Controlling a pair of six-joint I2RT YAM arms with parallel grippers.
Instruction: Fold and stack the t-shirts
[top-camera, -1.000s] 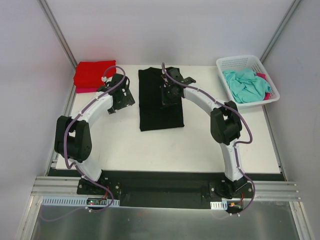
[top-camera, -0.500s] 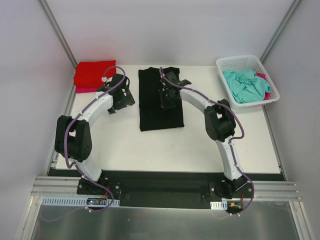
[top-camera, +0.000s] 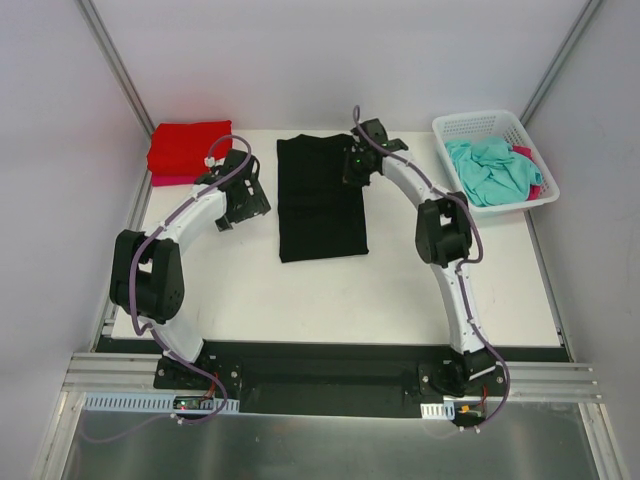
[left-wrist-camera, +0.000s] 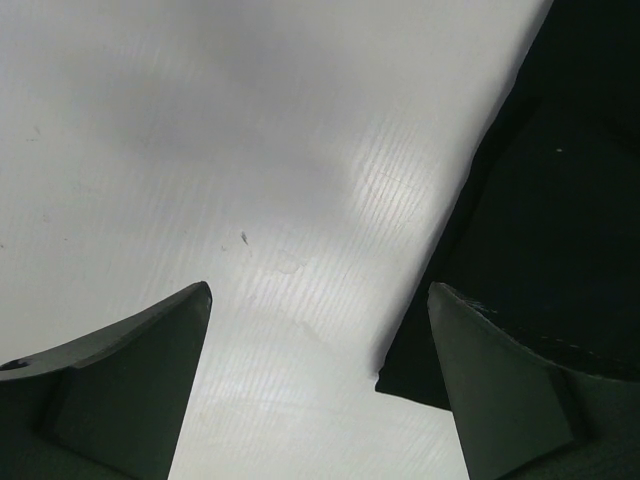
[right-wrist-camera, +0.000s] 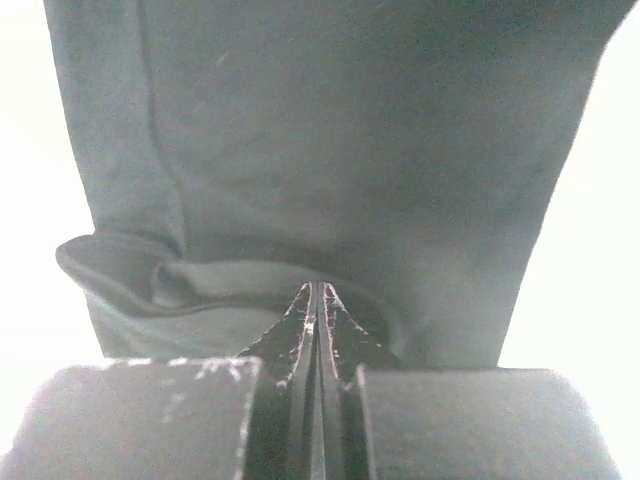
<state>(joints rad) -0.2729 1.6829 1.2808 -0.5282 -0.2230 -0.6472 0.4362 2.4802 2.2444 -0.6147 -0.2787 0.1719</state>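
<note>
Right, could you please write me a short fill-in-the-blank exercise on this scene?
The left gripper is ___ above the table.
The right gripper is ___ over the black t-shirt.
The teal t-shirt lies ___ the white basket.
The red t-shirt lies folded at the table's far ___ corner.
Missing words: open; shut; in; left

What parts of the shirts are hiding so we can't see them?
- Black t-shirt, underside: every view, pressed against the table.
- Pink t-shirt: top view, mostly buried under the teal t-shirt in the basket.
- Right end effector: wrist view, hard to tell whether it pinches cloth.
</note>
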